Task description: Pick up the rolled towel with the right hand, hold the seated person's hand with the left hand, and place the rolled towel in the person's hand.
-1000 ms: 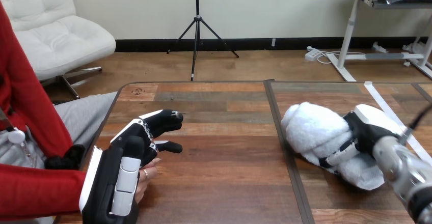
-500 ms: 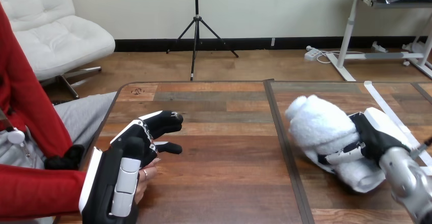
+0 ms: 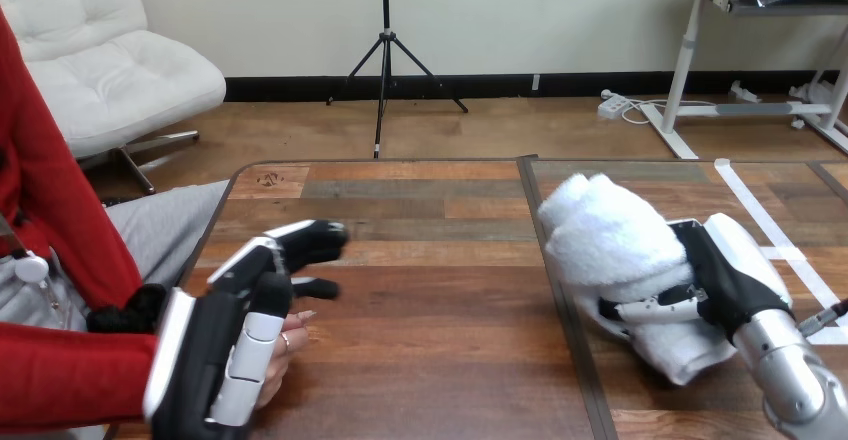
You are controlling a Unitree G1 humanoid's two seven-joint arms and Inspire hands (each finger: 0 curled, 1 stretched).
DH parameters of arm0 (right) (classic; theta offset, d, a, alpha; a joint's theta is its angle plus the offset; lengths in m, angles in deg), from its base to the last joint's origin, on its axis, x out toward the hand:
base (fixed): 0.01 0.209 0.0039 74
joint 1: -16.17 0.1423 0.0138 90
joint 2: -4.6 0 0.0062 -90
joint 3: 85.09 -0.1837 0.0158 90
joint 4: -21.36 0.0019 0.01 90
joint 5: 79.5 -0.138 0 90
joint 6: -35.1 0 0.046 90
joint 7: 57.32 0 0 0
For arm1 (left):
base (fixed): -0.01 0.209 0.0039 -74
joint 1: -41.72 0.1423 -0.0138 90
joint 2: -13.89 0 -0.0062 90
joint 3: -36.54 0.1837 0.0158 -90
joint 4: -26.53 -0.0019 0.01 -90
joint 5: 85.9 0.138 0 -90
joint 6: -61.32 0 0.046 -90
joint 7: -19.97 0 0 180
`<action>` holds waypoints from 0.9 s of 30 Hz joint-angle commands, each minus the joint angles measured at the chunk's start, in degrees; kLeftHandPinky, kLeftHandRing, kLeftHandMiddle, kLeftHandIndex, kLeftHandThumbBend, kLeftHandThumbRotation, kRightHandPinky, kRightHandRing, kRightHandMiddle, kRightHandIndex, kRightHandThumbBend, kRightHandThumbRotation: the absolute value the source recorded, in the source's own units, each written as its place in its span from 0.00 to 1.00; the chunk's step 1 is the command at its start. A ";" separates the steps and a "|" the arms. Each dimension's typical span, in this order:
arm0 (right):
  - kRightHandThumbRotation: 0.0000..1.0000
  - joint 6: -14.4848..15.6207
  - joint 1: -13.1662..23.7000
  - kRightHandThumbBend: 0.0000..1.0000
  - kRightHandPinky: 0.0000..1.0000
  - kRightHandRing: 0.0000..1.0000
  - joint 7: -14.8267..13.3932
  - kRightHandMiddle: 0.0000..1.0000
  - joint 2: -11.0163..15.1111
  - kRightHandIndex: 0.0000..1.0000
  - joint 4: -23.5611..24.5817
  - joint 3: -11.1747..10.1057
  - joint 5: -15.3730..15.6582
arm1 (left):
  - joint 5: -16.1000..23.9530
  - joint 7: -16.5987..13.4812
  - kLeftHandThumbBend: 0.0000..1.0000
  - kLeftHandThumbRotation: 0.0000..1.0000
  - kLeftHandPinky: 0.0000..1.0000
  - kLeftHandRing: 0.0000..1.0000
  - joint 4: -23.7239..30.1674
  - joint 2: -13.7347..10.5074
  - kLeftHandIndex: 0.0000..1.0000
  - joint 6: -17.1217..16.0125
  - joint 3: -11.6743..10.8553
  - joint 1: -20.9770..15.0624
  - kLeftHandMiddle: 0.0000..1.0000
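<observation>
1 fluffy white rolled towel (image 3: 610,245), clamped in the right hand (image 3: 725,272); left hand (image 3: 240,330) fingers loosely apart.

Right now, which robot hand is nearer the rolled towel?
Right. The right hand has its fingers curled round the rolled towel at the view's right; the left hand is far left, over the person's hand.

Wooden table (image 3: 440,360), white tape strip (image 3: 748,200).
</observation>
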 commanded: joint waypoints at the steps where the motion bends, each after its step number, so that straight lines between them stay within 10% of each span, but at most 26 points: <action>1: 0.00 -5.02 1.80 0.65 0.37 0.40 -2.82 0.45 0.62 0.48 7.68 -3.16 -2.00 | 1.79 -0.65 0.90 0.91 0.64 0.75 2.98 -1.83 0.71 0.27 -3.07 -2.54 0.75; 10: 0.00 -9.48 -1.56 0.64 0.35 0.39 -1.78 0.44 0.83 0.47 12.81 -5.69 -3.95 | 3.10 -0.57 0.88 0.84 0.70 0.78 3.68 -3.72 0.74 1.25 -5.88 -3.15 0.77; 27: 0.00 -8.49 -6.05 0.67 0.30 0.35 2.52 0.41 0.45 0.46 20.92 -8.31 -7.61 | 4.46 -0.76 0.97 0.71 0.72 0.79 4.90 -5.72 0.73 3.67 -9.70 -6.14 0.77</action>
